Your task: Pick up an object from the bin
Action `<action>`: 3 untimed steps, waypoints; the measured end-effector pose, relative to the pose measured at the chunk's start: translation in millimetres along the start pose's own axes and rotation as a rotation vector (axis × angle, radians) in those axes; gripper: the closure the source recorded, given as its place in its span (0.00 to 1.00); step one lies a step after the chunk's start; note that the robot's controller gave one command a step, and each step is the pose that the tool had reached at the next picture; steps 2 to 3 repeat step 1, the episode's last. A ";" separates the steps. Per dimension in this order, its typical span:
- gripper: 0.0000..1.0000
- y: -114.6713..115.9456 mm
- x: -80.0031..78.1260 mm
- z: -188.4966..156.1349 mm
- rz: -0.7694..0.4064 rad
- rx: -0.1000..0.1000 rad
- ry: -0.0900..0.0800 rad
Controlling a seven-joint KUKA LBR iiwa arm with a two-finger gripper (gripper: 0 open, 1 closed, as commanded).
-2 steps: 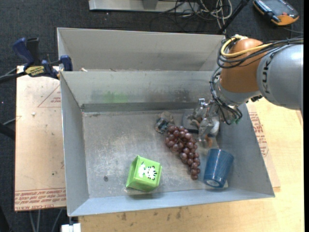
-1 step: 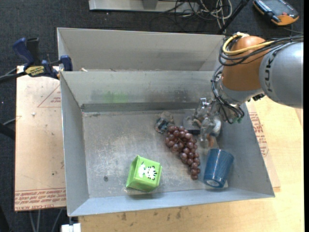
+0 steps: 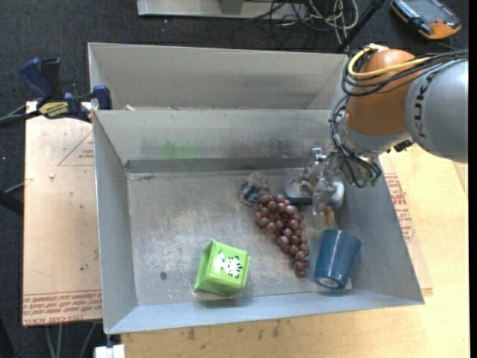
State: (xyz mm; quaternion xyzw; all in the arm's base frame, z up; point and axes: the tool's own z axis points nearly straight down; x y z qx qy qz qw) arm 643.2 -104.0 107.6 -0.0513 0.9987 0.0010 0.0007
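Observation:
My gripper (image 3: 322,183) hangs in the right part of the bin, just above and to the right of a bunch of dark purple grapes (image 3: 283,227). Its metal fingers point down toward the bin floor beside the top of the bunch. A small white and grey thing (image 3: 337,193) lies right by the fingertips, partly hidden. A blue cup (image 3: 336,259) lies on its side below the gripper, near the bin's right wall. A small dark object (image 3: 251,192) sits left of the gripper at the upper end of the grapes.
A green cube with a white patterned face (image 3: 221,268) rests near the front of the bin, left of the grapes. The arm with its orange cover and cables reaches in from the upper right.

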 end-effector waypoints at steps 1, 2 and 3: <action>1.00 -0.2 -0.2 -16.6 0.000 0.001 -0.001; 1.00 -0.2 -0.2 -16.6 0.000 0.001 -0.001; 1.00 -0.2 -0.2 -16.6 0.000 0.001 -0.001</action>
